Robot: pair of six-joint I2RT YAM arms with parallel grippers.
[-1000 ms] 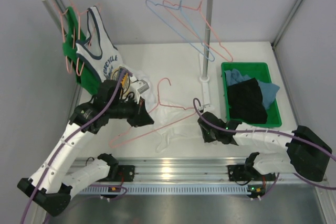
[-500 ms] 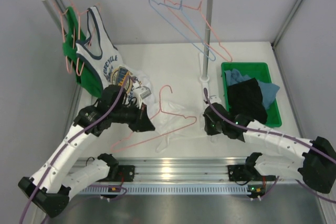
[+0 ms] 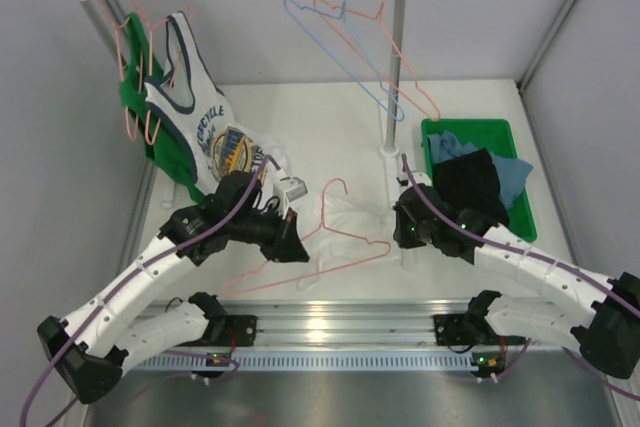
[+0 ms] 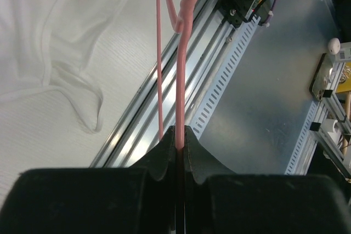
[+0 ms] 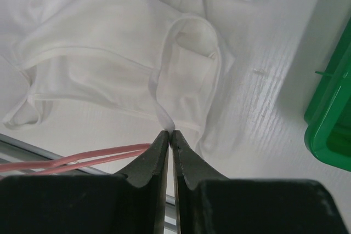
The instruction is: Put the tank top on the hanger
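The pink wire hanger (image 3: 300,272) is held tilted above the table's front, hook pointing to the far side. My left gripper (image 3: 296,246) is shut on its wire; in the left wrist view the wire (image 4: 181,80) runs straight out of the closed jaws (image 4: 180,131). The plain white tank top (image 3: 345,215) lies crumpled on the table under and behind the hanger. My right gripper (image 3: 404,237) is shut on a strap of the tank top (image 5: 181,75), pinched at the fingertips (image 5: 170,133). The hanger's end (image 5: 82,158) shows to their left.
A clothes rack (image 3: 398,67) stands at the back with a blue hanger (image 3: 340,47) and a pink one on its rod. A printed tank top (image 3: 195,107) and a green garment (image 3: 135,87) hang at left. A green bin (image 3: 520,217) of dark clothes sits at right.
My left gripper has carried the hanger to the right and forward. My right gripper has moved away from the front edge toward the rack's base with the strap.
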